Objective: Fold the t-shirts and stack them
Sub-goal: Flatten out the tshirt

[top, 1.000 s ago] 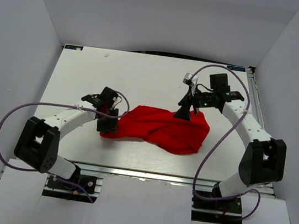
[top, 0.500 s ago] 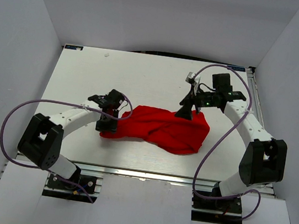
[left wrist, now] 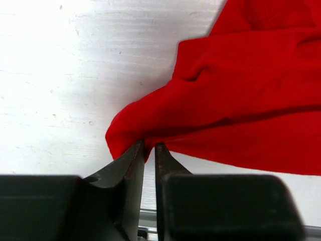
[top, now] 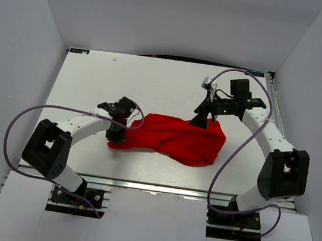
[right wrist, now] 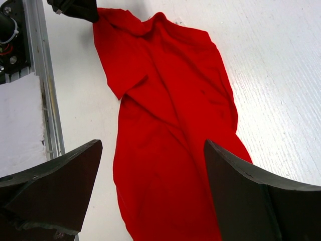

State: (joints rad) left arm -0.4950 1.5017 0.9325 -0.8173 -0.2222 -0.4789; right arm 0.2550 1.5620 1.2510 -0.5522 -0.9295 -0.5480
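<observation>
Under both claws: white table (top: 154,83), matte, faintly ribbed in the wrist views. Along its near edge, off to one side of the right claw's fingers in the wrist view, a grey metal rail (right wrist: 42,75).

Next in size: one bright red t-shirt (top: 173,137), plain cloth, not spread flat. Bunched into a long crumpled band stretching from left claw to right claw, with a twist of folds about midway and soft wrinkles all over. Broader and rounder at the end under the right claw, narrowing to a pinched corner at the left claw. Lying on the table along most of its length. Pinched corner lifted off the surface or not: cannot tell.

Left claw (left wrist: 149,150): narrow, fingers (left wrist: 131,165) nearly together, nipping the red corner right at the tips. Rest of the cloth fanning away ahead of the tips and off to one side. Also visible from the right wrist view as a dark shape at the far corner of the shirt.

Right claw (right wrist: 153,145): spread wide, gripping nothing, red cloth filling the gap between its two dark fingers (right wrist: 55,186). From above, pointing down at the shirt's far edge. Touching the cloth or just over it: cannot tell.

Purple cables (top: 7,138) looping out beside each arm, well clear of both claws' tips.
</observation>
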